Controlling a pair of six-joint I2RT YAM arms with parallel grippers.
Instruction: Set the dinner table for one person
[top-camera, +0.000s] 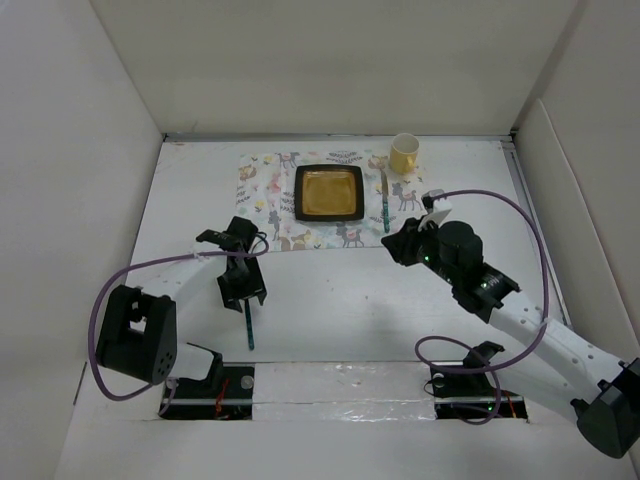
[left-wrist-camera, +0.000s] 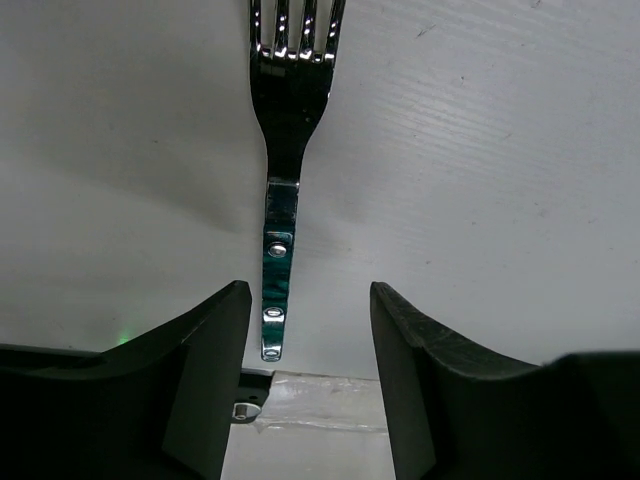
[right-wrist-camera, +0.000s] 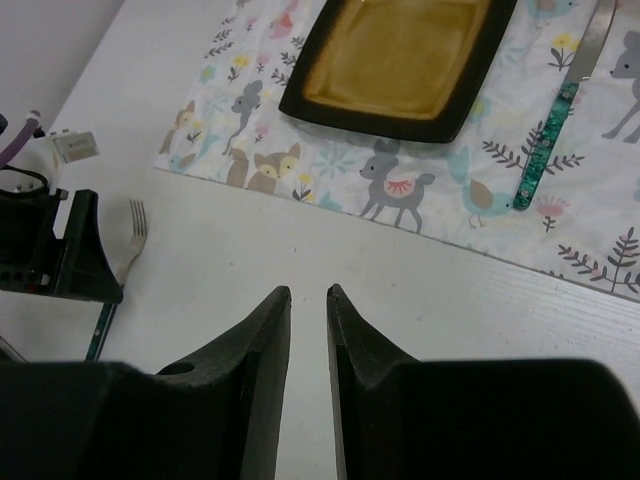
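Observation:
A fork (left-wrist-camera: 285, 150) with a teal handle lies on the white dinner table (top-camera: 350, 310), its handle end toward the near edge (top-camera: 248, 325). My left gripper (left-wrist-camera: 310, 290) is open just above it, with the handle end showing between the fingers but not touching them. A brown square plate (top-camera: 328, 193) sits on the animal-print mat (top-camera: 268, 205). A teal-handled knife (top-camera: 386, 205) lies on the mat to the plate's right. My right gripper (right-wrist-camera: 308, 292) hangs over bare table near the mat's front edge, fingers almost together and empty.
A yellow cup (top-camera: 404, 153) stands at the mat's far right corner. White walls border the table on the left, back and right. The right wrist view also shows the fork (right-wrist-camera: 132, 235) beside the left gripper (right-wrist-camera: 60, 250). Purple cables loop from both arms.

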